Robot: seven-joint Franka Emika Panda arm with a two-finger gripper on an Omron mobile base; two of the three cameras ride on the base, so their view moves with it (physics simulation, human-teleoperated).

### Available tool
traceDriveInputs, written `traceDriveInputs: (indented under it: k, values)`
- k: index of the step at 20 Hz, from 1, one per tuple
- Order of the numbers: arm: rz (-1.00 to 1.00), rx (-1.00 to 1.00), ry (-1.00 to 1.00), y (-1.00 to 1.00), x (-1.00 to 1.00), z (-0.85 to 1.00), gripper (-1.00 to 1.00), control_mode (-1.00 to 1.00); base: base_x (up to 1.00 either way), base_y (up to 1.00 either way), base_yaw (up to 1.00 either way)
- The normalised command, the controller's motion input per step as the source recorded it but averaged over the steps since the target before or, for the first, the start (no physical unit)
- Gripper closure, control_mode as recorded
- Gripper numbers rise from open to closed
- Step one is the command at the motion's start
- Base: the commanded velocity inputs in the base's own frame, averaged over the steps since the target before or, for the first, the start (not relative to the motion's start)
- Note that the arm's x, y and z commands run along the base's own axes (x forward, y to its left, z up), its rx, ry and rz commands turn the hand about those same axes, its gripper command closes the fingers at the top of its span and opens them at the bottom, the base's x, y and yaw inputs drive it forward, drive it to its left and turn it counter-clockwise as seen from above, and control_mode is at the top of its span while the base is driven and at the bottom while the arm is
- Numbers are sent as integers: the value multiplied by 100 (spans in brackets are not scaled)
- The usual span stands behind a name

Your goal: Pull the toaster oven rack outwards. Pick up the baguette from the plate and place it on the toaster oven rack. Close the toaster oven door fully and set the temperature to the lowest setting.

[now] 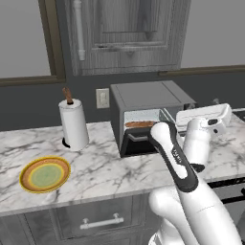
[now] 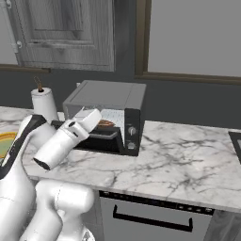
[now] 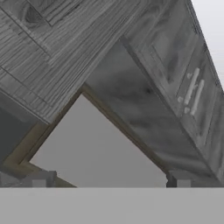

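arm hides toaster oven door (image 1: pixel 139 143) partly.

- One toaster oven (image 1: pixel 143 103), with one door (image 1: pixel 139 143) hanging open and two round knobs (image 2: pixel 132 131) on its side panel.
- One baguette (image 1: pixel 139 124) inside.
- One plate (image 1: pixel 45 174).
- One paper towel roll (image 1: pixel 73 123).
- One wall outlet (image 1: pixel 102 98).
- One marble surface (image 2: pixel 188 155).

Flat, even rendered light, faint shadows, no glare, slightly soft and coarse detail throughout all views.
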Motion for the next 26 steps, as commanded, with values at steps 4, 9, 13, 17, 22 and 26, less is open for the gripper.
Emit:
traceDriveInputs:
  k: [4,9,13,17,22,26]
  values:
    - [3,-35,38,14,0,97,-100,-100,0,0,0]
    - [24,-69,45,14,-26,61,-100,-100,0,0,0]
    - [20,-76,42,1,-73,39,-100,-100,0,0,0]
    - [16,-84,49,0,-81,22,-100,-100,0,0,0]
    - [8,-91,51,0,-62,-17,-100,-100,0,0,0]
    - [11,-85,54,0,-34,-52,-100,-100,0,0,0]
